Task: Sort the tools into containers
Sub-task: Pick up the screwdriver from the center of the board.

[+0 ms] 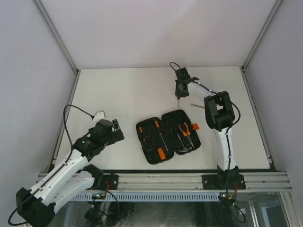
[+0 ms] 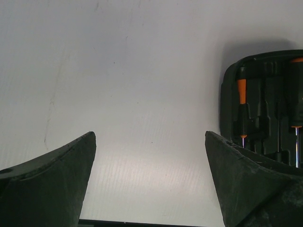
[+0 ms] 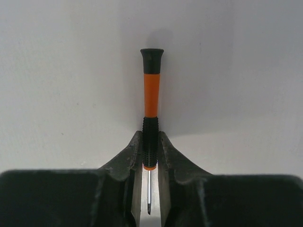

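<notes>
I have one screwdriver point(image 3: 151, 94) clamped by its knurled black collar in the right gripper point(image 3: 150, 142), with the shaft running back between the fingers. Held there, I judge it should drop straight into a slot. It is over the bench point(image 1: 118, 90) towards the far edge, right of middle. One case point(image 1: 168, 137) lies open by the near edge, both halves up to take tools. Inside I count one pair of pliers point(image 1: 185, 130); the screwdrivers there are too small to count. One more thin tool point(image 1: 198, 106) lies loose beside the right arm. The left gripper point(image 2: 149, 142) hangs spread wide and empty, left of the case.
</notes>
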Tool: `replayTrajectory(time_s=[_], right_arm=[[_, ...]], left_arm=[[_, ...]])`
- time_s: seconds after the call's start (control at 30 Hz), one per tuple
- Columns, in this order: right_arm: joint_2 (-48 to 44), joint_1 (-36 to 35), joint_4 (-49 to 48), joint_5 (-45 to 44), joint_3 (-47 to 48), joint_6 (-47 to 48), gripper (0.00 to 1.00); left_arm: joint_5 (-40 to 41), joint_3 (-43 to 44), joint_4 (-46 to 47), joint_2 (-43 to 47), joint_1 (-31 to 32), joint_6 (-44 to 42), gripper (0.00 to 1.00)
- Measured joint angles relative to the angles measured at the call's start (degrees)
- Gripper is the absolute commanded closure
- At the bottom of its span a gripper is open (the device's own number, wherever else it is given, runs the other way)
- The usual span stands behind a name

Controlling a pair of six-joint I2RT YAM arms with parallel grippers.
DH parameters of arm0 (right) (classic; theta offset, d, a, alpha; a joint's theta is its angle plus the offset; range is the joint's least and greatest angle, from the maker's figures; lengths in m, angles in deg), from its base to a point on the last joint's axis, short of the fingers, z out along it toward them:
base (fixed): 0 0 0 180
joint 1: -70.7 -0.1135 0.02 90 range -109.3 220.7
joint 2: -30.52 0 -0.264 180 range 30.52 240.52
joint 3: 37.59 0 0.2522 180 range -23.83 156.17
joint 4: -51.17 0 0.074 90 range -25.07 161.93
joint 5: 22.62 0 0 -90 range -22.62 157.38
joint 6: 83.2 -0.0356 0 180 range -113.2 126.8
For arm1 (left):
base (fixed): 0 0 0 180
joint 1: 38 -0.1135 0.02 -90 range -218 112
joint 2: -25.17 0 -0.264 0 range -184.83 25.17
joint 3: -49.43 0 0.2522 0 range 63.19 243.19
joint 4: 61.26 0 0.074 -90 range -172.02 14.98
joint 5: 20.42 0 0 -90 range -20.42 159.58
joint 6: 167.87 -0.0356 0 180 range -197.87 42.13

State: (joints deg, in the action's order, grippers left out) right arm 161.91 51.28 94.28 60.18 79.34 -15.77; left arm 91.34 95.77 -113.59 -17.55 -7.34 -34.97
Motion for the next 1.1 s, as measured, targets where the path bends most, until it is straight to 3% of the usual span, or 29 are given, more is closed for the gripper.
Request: replayTrajectory(time_s=[0.2, 0.43, 0.83, 1.1], right_arm=[[-0.26, -0.02, -0.22, -0.33, -0.39, 1.01, 1.0], [-5.79, 0.11, -0.79, -2.99, -5.88, 3.3, 1.0], [-35.3, -0.24, -5.9, -1.97, -18.71, 4.74, 1.0], [-49.0, -6.49, -6.32, 2.84, -30.4, 4.44, 1.0]], left_arm=[[-0.15, 0.0, 0.39, -0.52, 0.0, 0.02, 0.0], [-0.55, 0.0, 0.39, -0.79, 0.0, 0.02, 0.0], [-4.2, 0.0, 4.83, -1.44, -0.04, -0.63, 0.0], [-6.93, 0.0, 9.46, -3.96, -0.04, -2.12, 0.0]])
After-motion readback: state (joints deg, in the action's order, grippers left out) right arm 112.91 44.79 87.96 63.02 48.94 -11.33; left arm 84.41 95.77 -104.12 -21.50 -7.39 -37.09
